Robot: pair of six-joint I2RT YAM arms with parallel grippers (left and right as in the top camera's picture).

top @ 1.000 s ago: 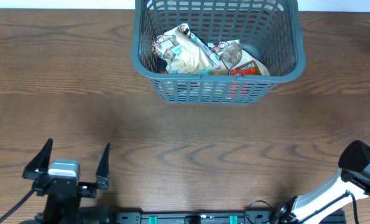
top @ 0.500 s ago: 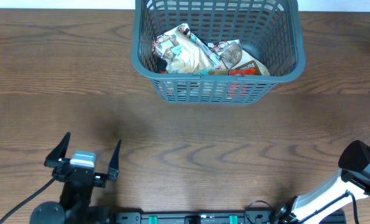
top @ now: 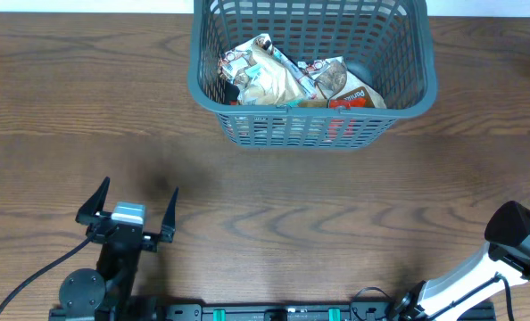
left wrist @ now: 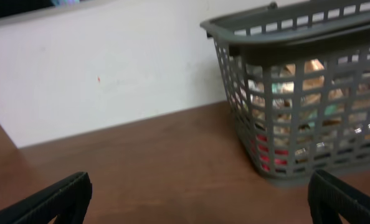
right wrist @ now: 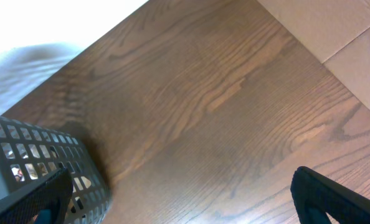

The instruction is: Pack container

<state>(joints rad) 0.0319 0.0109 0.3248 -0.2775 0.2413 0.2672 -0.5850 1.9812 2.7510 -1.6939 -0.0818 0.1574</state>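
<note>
The basket (top: 311, 107), holding snack packets (top: 287, 78), sits at the far edge of the wooden table (top: 336, 214). The left gripper (top: 136, 191) hangs near the front edge, fingers spread and empty (the right gripper (right wrist: 179, 202) likewise gapes wide).

Soft, even light from above; shadows on the worktop (top: 292, 205) are faint. Overhead view sharp. Left wrist view slightly blurred, basket (left wrist: 278, 50) included; right wrist view's top-left corner washed out white.
</note>
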